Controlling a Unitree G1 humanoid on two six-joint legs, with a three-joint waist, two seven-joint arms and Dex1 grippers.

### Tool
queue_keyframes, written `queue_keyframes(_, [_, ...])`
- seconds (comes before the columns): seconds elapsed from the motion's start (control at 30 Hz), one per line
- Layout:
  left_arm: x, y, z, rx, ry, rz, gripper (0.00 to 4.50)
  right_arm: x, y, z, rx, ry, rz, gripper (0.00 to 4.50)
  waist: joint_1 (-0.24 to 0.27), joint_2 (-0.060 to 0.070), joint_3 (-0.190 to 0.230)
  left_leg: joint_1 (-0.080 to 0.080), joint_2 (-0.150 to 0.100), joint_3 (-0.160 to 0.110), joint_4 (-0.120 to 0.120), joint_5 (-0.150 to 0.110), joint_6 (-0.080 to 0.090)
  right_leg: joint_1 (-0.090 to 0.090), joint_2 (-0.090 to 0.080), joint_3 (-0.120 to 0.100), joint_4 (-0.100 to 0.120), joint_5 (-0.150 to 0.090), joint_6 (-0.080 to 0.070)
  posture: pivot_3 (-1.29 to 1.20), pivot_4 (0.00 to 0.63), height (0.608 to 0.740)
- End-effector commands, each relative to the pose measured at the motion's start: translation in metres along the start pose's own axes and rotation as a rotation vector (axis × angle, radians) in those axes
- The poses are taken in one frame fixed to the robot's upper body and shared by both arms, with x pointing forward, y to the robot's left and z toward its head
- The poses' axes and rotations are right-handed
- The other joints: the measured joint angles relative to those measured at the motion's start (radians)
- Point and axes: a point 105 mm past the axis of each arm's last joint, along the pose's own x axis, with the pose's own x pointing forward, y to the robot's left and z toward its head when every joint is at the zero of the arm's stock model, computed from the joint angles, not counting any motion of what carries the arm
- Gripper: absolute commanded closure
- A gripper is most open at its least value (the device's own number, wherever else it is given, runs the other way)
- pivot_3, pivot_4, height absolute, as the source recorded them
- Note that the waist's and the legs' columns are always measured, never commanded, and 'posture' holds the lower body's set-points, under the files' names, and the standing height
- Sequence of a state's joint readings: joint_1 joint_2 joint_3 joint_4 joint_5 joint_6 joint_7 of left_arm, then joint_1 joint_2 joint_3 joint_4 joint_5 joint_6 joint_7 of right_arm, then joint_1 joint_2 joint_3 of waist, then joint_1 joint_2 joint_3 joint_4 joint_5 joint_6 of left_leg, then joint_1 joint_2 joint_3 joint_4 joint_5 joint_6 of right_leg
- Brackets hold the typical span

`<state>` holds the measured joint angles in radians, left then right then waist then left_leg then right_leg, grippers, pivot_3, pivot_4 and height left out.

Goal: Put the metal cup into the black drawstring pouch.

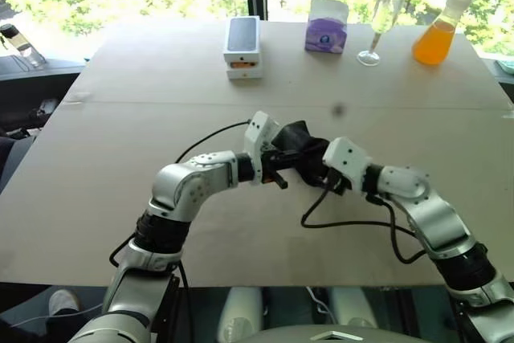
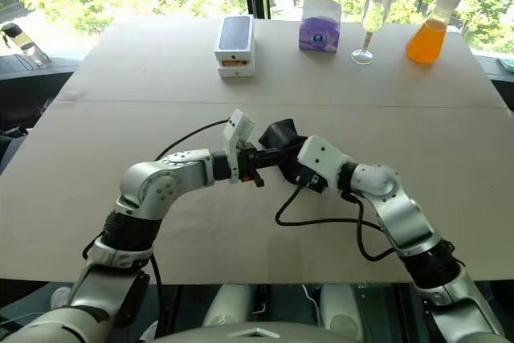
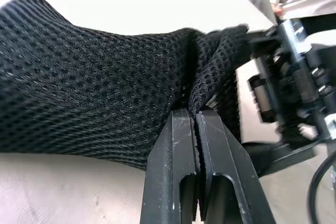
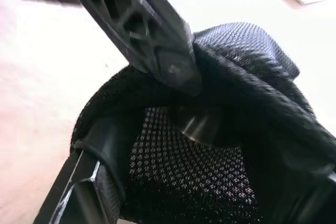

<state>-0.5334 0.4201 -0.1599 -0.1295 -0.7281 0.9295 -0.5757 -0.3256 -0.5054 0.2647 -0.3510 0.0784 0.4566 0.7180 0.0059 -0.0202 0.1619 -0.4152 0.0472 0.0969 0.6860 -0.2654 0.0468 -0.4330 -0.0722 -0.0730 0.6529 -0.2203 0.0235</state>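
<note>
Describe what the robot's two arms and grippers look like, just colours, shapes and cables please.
Both arms are built of rounded silver-grey segments joined by black rings. Each wrist carries a boxy white housing. The left gripper has two flat matte black fingers with slotted cut-outs; the right gripper is black as well. A loose black cable loops off each wrist housing, running back along the arm.

Pouch mesh [image 4: 199,182] hides most of the cup [image 4: 197,124].

Bare table [image 1: 120,190] around both arms
</note>
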Motion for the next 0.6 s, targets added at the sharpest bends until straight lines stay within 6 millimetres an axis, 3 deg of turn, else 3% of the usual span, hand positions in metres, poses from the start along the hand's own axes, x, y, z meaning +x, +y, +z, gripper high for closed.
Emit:
queue_keyframes(0.03, [-0.006, 0.007, 0.005, 0.033, -0.028, 0.047, 4.50, -0.012, -0.007, 0.006, -0.025, -0.010, -0.060, 0.82, 0.003, 0.000, 0.000, 0.000, 0.000, 0.000, 0.000, 0.000, 0.000, 0.000, 0.000, 0.000, 0.000, 0.000, 0.000, 0.00, 0.150, 0.737])
queue_keyframes(0.1, [-0.004, 0.006, 0.004, 0.034, -0.031, 0.045, 4.50, -0.010, -0.007, 0.001, -0.043, 0.014, -0.093, 0.16, 0.003, 0.000, 0.000, 0.001, -0.001, 0.000, 0.000, 0.000, 0.000, 0.000, 0.001, 0.000, 0.001, 0.000, 0.000, 0.00, 0.150, 0.737])
queue_keyframes(0.13, [-0.003, 0.007, 0.005, 0.033, -0.035, 0.048, 4.50, -0.009, -0.006, 0.004, -0.022, -0.002, -0.102, 0.05, 0.003, 0.000, 0.000, 0.001, -0.001, 0.000, 0.000, 0.000, 0.000, 0.000, 0.001, 0.000, 0.001, 0.000, 0.000, 0.00, 0.150, 0.737])
queue_keyframes(0.2, [-0.003, 0.008, 0.007, 0.034, -0.039, 0.051, 4.50, -0.008, -0.005, 0.008, -0.004, -0.024, -0.115, 0.73, 0.003, 0.000, 0.000, 0.001, -0.001, 0.001, 0.000, 0.000, 0.000, 0.000, 0.001, 0.001, 0.001, 0.000, 0.000, 0.00, 0.150, 0.737])
queue_keyframes(0.3, [-0.002, 0.008, 0.008, 0.035, -0.042, 0.050, 4.50, -0.012, -0.007, 0.014, -0.041, -0.037, -0.146, 2.13, 0.005, 0.000, 0.000, 0.001, -0.001, 0.001, 0.000, 0.000, 0.000, 0.000, 0.001, 0.001, 0.002, 0.000, 0.000, 0.00, 0.150, 0.737])
queue_keyframes(0.6, [0.000, 0.006, 0.009, 0.046, -0.045, 0.038, 4.50, -0.035, -0.003, 0.020, -0.046, -0.055, -0.168, 2.13, 0.008, 0.000, 0.000, 0.001, -0.001, 0.000, 0.000, 0.000, 0.000, 0.000, 0.001, 0.000, 0.001, 0.000, 0.000, 0.00, 0.150, 0.737])
